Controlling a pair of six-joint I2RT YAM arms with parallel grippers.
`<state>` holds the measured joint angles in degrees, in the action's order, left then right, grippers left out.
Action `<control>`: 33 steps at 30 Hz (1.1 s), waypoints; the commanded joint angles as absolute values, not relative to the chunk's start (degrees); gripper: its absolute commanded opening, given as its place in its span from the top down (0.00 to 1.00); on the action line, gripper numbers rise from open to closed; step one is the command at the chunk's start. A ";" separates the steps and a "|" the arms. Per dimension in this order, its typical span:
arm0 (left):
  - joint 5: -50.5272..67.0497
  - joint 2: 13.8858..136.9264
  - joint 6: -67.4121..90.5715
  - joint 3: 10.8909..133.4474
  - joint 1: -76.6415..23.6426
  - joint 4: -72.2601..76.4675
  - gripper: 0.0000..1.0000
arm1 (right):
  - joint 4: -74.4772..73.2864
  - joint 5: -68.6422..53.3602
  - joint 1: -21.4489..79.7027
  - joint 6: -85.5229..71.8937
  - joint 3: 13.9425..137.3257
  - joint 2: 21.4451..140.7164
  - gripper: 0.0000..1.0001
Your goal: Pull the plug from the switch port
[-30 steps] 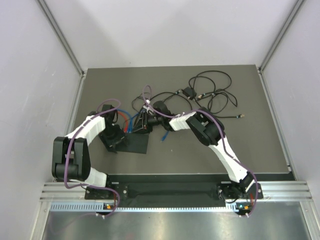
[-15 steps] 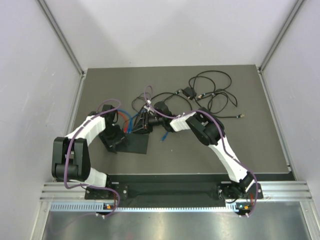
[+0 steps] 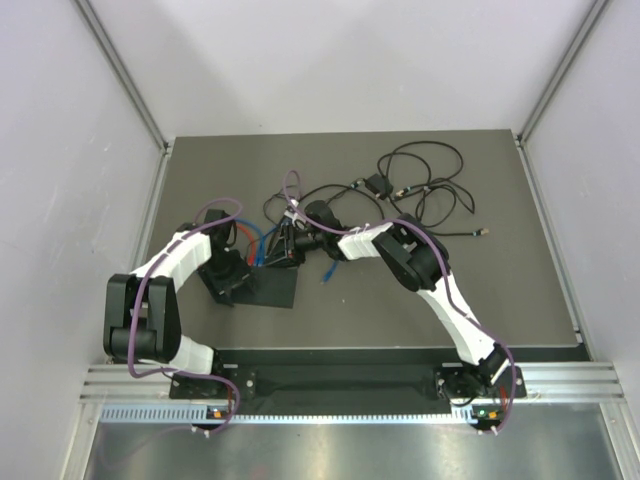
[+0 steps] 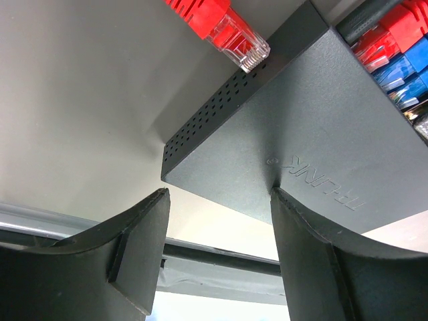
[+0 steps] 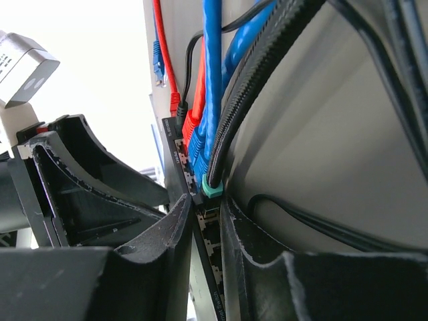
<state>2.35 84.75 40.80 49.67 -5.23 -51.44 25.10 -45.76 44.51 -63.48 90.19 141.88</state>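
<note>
The switch (image 4: 301, 134), a flat matte-black box, lies on the dark table (image 3: 480, 290). The left arm (image 3: 165, 270) reaches to the switch's left end and the right arm (image 3: 430, 275) to its far edge. Loose black cables (image 3: 420, 185) lie well to the right of the switch. Red cables (image 5: 160, 53) and blue cables (image 5: 212, 73) run up from its port row.

The left gripper (image 4: 217, 190) stands wide apart astride a corner of the switch and grips nothing. One finger (image 4: 314, 267) looks to touch the switch's top face, and the other finger (image 4: 137, 247) is clear of its perforated side. A loose red plug (image 4: 231, 33) lies just beside that side.

The right gripper (image 3: 285, 250) is at the port row, jaws drawn to a narrow gap. The plug (image 5: 212, 190), teal-tipped on a braided black cable (image 5: 267, 73), sits in the switch port (image 5: 203, 200) right at the fingertips (image 5: 179, 221). Whether they clamp the plug cannot be told.
</note>
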 commanded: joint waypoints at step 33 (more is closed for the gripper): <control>-5.45 87.98 41.22 46.23 -7.56 -56.34 0.33 | 24.23 -25.85 38.58 -61.70 90.77 136.06 1.00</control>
